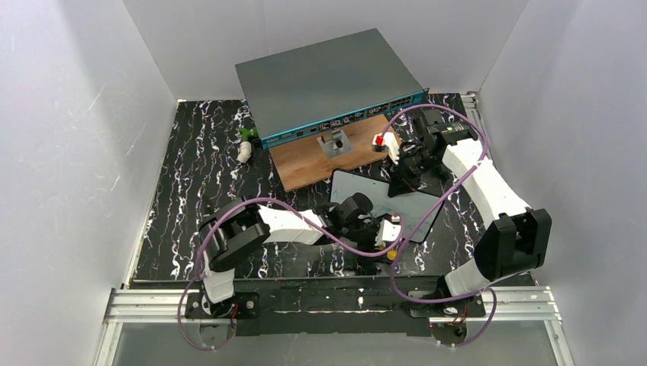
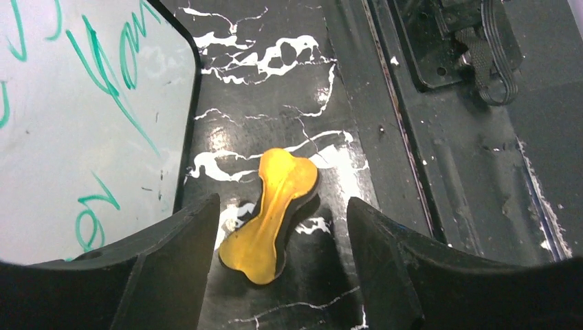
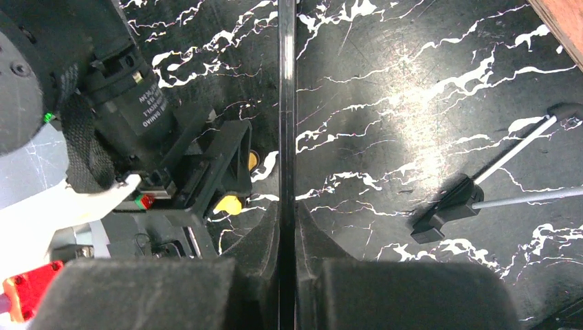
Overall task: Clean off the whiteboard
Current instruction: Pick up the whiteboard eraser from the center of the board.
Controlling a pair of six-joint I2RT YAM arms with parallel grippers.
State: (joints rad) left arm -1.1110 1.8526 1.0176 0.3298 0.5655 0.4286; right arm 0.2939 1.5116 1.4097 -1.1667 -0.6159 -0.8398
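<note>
The whiteboard (image 1: 381,200) is in the middle of the black marbled table, with green handwriting on it (image 2: 82,124). My right gripper (image 1: 398,183) is shut on its far edge. In the right wrist view the board shows edge-on as a thin dark line (image 3: 287,103) between the closed fingers (image 3: 287,213). A yellow bone-shaped eraser (image 2: 275,210) with a black underside lies on the table just off the board's near corner (image 1: 391,254). My left gripper (image 2: 282,203) is open right above it, one finger on each side, not touching it.
A large grey box with a teal front (image 1: 328,80) stands at the back. A brown wooden board (image 1: 320,164) with a metal piece (image 1: 333,143) lies before it. A black clip with thin white rods (image 3: 454,206) lies on the table. An aluminium rail (image 1: 328,301) runs along the near edge.
</note>
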